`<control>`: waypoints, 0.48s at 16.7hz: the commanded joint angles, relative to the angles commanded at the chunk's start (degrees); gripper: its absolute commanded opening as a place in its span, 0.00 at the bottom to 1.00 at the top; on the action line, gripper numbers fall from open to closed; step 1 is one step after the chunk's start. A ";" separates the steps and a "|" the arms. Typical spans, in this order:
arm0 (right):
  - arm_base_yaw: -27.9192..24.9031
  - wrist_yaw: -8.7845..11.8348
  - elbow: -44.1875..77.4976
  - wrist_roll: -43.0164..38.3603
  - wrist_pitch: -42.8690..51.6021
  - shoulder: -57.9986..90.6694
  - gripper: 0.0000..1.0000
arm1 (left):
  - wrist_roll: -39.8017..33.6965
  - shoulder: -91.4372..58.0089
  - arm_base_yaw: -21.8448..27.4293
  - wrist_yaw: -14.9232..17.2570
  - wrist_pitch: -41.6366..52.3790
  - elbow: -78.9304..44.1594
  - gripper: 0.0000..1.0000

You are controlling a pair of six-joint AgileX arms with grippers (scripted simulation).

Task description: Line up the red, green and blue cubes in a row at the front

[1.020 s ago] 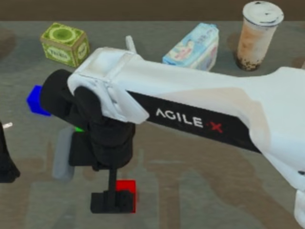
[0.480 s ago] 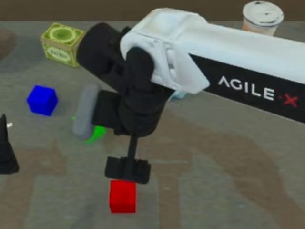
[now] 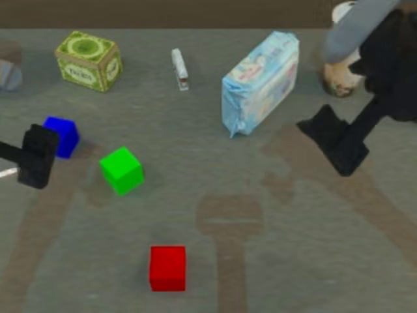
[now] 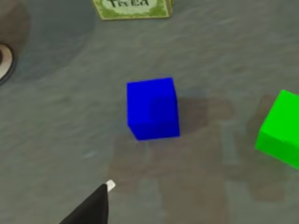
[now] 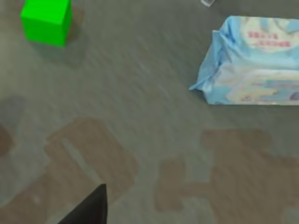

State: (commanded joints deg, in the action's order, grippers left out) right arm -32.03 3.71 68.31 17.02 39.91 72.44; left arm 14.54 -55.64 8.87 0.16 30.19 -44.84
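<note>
Where visible, left hand [image 3: 34, 156] (perhaps hovering) beside blue cube [image 3: 60, 136].

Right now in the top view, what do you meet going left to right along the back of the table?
Tin box → stapler → wipes pack → drink cup, partly hidden by the right arm.

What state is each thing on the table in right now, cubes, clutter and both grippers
red cube: flat at the front, free of any gripper.
green cube: on the table, turned askew, not in line.
blue cube: on the table, unheld.
left gripper: just beside the blue cube.
right gripper: off at the right, holding nothing.
tin box: upright, closed.
blue packet: lying flat.
cup: upright, mostly hidden.
</note>
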 joint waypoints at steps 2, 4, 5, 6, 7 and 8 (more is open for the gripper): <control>5.82 0.14 -11.76 -3.34 -6.75 -13.29 1.00 | 2.95 -12.52 1.77 0.02 6.41 -8.90 1.00; 11.30 -0.02 -23.34 -6.45 -13.19 -25.57 1.00 | 5.80 -24.01 3.50 0.06 12.58 -17.39 1.00; 13.89 -0.21 -28.96 -7.89 -16.32 -31.25 1.00 | 7.21 -29.43 4.35 0.08 15.60 -21.58 1.00; 16.37 -0.47 -34.44 -9.25 -19.38 -36.66 1.00 | 8.47 -34.19 5.11 0.10 18.29 -25.38 1.00; 18.72 -0.78 -39.67 -10.52 -22.34 -41.83 1.00 | 9.76 -39.00 5.89 0.11 21.00 -29.32 1.00; 20.91 -1.13 -44.55 -11.67 -25.18 -46.81 1.00 | 10.88 -43.24 6.57 0.11 23.34 -32.82 1.00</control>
State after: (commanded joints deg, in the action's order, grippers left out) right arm -11.12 2.57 23.76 5.35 14.74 25.64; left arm 25.42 -98.88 15.43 0.27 53.53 -77.66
